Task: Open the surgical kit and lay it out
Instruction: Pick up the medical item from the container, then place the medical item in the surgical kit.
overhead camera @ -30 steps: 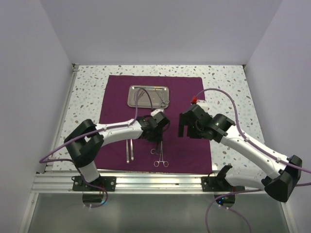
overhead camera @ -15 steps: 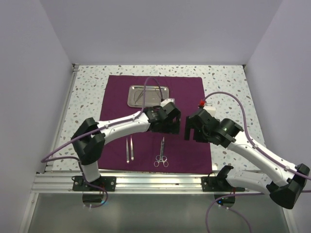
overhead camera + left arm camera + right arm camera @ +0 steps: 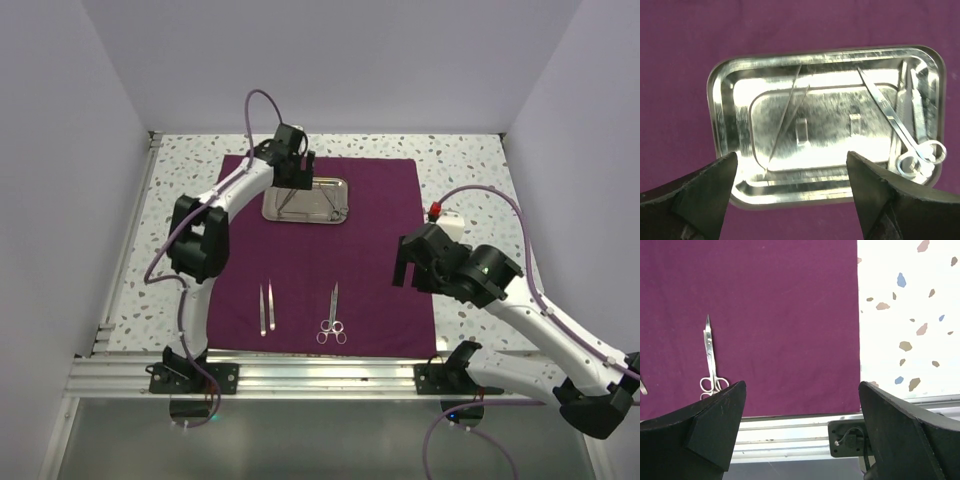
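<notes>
The purple cloth (image 3: 380, 210) of the surgical kit lies spread flat on the table. Its steel tray (image 3: 343, 203) sits at the cloth's far middle. Tweezers (image 3: 786, 122), a ring-handled instrument (image 3: 888, 115) and other slim tools (image 3: 916, 107) lie inside it. Another pair of tweezers (image 3: 267, 307) and scissors (image 3: 332, 314) lie side by side near the cloth's front edge. My left gripper (image 3: 791, 159) hangs open over the tray, holding nothing. My right gripper (image 3: 802, 386) is open and empty above the cloth's front right corner (image 3: 840, 390).
The speckled tabletop (image 3: 470, 170) borders the cloth at the left, back and right. An aluminium rail (image 3: 320, 375) runs along the front edge, with the arm mounts (image 3: 850, 437) bolted to it. White walls close in the left, back and right.
My left gripper opened, left the scissors on the cloth near the front, and swung far back over the tray. The right arm drew back to the right.
</notes>
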You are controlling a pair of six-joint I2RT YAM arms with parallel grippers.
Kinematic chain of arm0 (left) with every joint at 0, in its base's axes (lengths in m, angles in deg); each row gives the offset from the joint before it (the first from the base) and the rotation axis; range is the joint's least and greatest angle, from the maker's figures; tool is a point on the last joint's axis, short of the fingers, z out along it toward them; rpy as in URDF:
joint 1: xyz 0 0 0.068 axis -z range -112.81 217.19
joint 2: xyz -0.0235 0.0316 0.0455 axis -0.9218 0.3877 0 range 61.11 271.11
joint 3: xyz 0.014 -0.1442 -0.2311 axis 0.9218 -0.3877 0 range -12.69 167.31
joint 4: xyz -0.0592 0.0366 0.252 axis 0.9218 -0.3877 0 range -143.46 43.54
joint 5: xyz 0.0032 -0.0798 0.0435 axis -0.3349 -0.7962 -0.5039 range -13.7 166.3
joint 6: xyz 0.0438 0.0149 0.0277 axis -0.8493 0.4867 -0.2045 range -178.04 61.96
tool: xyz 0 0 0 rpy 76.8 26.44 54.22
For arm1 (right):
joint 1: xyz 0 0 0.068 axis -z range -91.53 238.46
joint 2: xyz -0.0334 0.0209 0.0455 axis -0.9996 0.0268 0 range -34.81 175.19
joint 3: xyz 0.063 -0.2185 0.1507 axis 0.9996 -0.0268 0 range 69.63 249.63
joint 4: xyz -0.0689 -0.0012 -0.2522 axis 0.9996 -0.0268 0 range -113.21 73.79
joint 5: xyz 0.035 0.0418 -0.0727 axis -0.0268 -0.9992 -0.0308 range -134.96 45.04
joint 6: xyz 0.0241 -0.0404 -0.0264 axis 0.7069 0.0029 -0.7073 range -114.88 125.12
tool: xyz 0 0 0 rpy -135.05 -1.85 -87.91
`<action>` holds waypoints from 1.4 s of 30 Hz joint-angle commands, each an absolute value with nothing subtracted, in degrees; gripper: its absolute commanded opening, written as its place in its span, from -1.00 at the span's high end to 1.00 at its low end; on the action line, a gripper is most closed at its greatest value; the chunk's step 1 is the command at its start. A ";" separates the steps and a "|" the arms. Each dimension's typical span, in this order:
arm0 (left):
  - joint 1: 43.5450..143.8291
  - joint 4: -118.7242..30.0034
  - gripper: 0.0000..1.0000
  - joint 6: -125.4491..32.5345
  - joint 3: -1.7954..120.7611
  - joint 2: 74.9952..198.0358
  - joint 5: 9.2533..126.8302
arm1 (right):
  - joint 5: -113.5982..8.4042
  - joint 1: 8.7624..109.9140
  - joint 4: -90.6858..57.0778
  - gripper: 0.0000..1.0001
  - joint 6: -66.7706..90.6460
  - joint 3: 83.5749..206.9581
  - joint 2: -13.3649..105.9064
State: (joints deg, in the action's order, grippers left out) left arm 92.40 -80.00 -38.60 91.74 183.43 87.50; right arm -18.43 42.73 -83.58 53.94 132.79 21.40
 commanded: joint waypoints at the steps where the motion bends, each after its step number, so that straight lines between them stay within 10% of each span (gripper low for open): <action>1: 91.89 -79.59 -0.86 -47.75 100.32 189.59 81.68 | -15.51 42.85 -87.05 -0.97 55.75 135.11 21.44; 13: 90.30 -81.18 -0.63 -47.14 104.48 199.89 83.95 | -13.76 42.94 -89.68 -0.97 57.77 135.29 20.92; 19: 89.95 -81.27 0.55 -46.87 101.05 199.27 83.25 | -13.58 42.94 -87.41 -0.97 57.33 134.50 21.78; 23: 89.69 -83.02 1.00 -46.70 100.78 199.19 83.42 | -13.84 43.29 -84.24 -0.97 54.18 135.72 24.50; 32: 89.68 -86.89 1.00 -43.36 93.42 180.95 81.14 | -19.11 48.28 -69.49 -0.97 41.09 144.05 37.42; 42: 94.25 -86.28 1.00 -35.37 55.45 149.90 82.28 | -27.37 53.92 -57.78 -0.97 28.33 170.42 70.02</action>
